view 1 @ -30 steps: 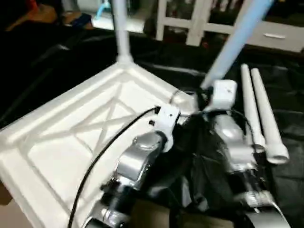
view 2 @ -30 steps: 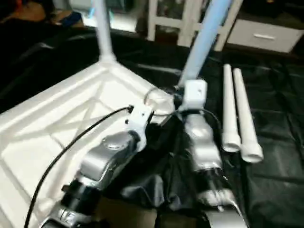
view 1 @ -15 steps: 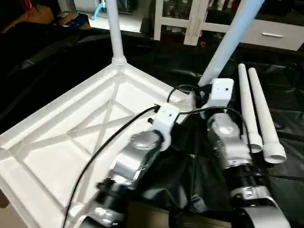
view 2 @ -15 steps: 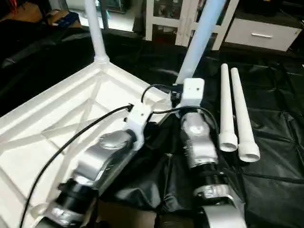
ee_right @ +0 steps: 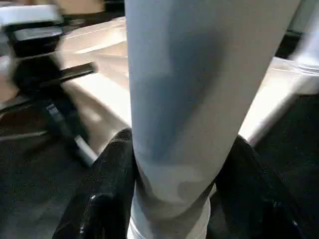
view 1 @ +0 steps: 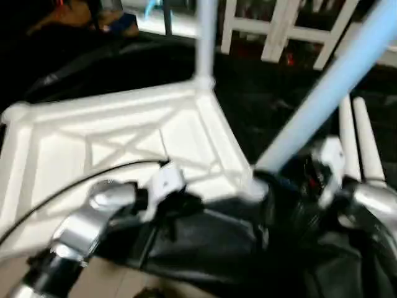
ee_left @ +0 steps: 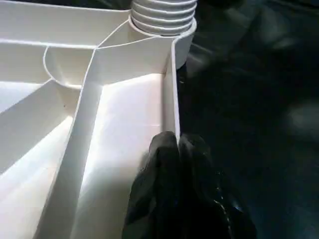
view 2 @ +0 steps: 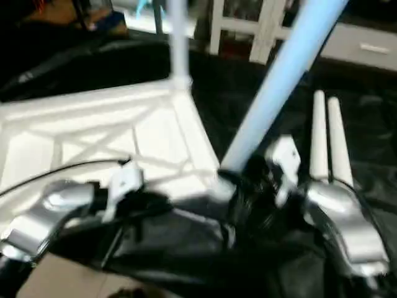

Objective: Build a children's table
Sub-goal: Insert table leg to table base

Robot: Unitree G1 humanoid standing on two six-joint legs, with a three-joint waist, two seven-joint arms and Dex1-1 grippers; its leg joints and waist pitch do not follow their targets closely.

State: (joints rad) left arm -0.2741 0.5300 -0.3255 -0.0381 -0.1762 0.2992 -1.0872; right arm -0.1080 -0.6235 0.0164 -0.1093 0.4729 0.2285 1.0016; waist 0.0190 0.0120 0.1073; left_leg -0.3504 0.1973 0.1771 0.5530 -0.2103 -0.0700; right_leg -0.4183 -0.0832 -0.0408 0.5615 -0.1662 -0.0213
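The children's table lies upside down as a white tabletop (view 1: 124,136) with X ribs on a black cloth. One white leg (view 1: 205,37) stands upright in the far corner socket. A second leg (view 1: 329,87) leans to the right from the near right corner (view 1: 251,183). My right gripper (ee_right: 174,199) is shut on this leg, with a black finger (ee_right: 107,189) on each side. My left gripper (ee_left: 174,149) is shut on the tabletop's thin rim, a short way from a ribbed corner socket (ee_left: 162,15). Two loose legs (view 1: 360,143) lie side by side at the right.
The black cloth (view 1: 267,105) covers the work table around the tabletop and bunches up under my forearms. White furniture (view 1: 279,31) stands behind. A tan surface (view 1: 111,279) shows at the lower left past the tabletop's near edge.
The head view has shifted only a little, but the tabletop has been turned. Both grippers keep their holds. The tilted leg's foot now sits at the tabletop's near right corner.
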